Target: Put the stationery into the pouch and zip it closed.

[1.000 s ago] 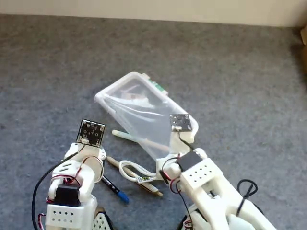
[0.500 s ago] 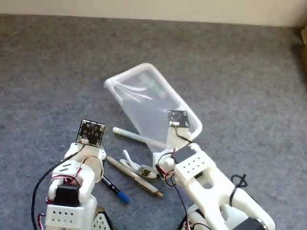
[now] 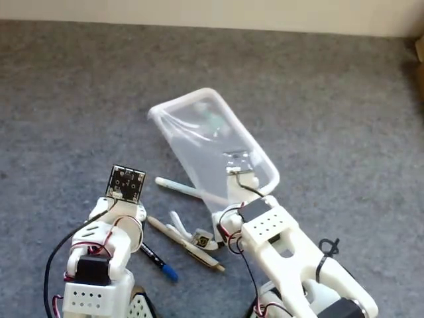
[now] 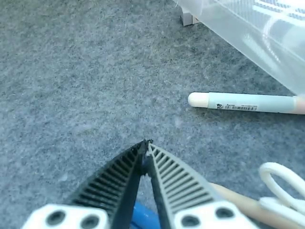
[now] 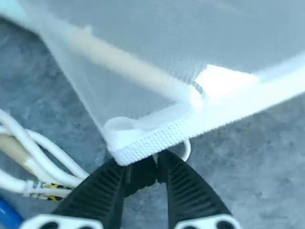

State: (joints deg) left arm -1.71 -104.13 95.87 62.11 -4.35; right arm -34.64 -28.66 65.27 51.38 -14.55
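Note:
A translucent pouch (image 3: 212, 142) lies slanted on the grey carpet with a green item (image 3: 213, 120) under it. My right gripper (image 5: 155, 160) is shut under the pouch's (image 5: 200, 43) near woven corner, at the end of the right arm (image 3: 268, 232). My left gripper (image 4: 145, 143) is shut on nothing, low over the carpet, short of a pale green pen (image 4: 248, 102). That pen (image 3: 189, 190) lies partly under the pouch. A beige pencil (image 3: 185, 244), a white cable (image 3: 180, 226) and a blue-capped pen (image 3: 160, 264) lie between the two arms.
Grey carpet (image 3: 73, 99) spreads all around with open room to the left, far side and right. A pale wall edge (image 3: 212, 13) runs along the far side. The left arm (image 3: 106, 248) stands at the near left.
The right arm shifted left and forward with the pouch corner over its gripper, swinging the pouch to a steeper slant. The white cable bunched up leftward. The left arm stayed still.

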